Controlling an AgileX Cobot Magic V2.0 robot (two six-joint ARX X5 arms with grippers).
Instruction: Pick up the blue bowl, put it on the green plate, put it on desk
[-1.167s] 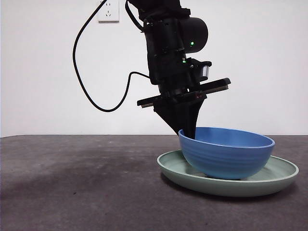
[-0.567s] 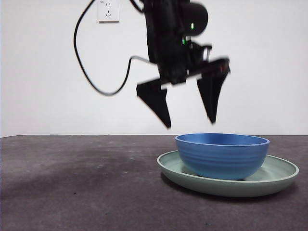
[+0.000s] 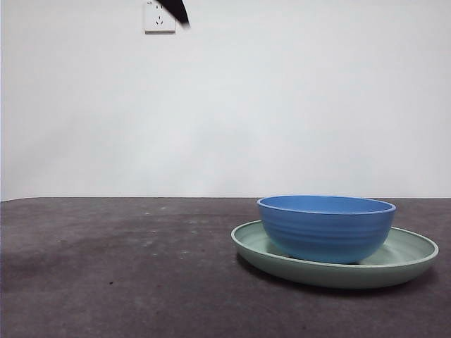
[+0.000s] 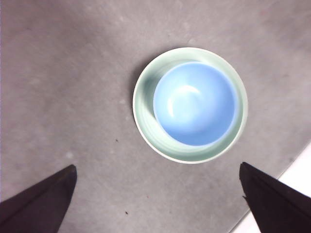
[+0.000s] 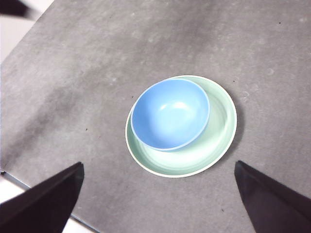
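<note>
Both grippers are sitting high above the desk [image 3: 106, 267], well clear of the objects; left gripper [image 4: 158, 199] is showing its jaws spread wide, nothing between them; right gripper [image 5: 158, 199] is likewise spread wide and carrying nothing; front view is catching only a black tip [image 3: 176, 11] at the top edge beside the wall socket [image 3: 158, 17], and it is not telling which arm that is.

Blue bowl [image 3: 325, 227] is sitting upright inside the green plate [image 3: 412, 253], resting on the plate's floor; bowl is sitting off-centre, so a wider crescent of plate is showing on one side in both wrist views; bowl interior is looking empty, with a soft highlight on it; plate is lying flat on the desk, right of centre in the front view; plate rim is showing all the way round the bowl from above; pale floor is showing past a desk edge in each wrist view.
</note>
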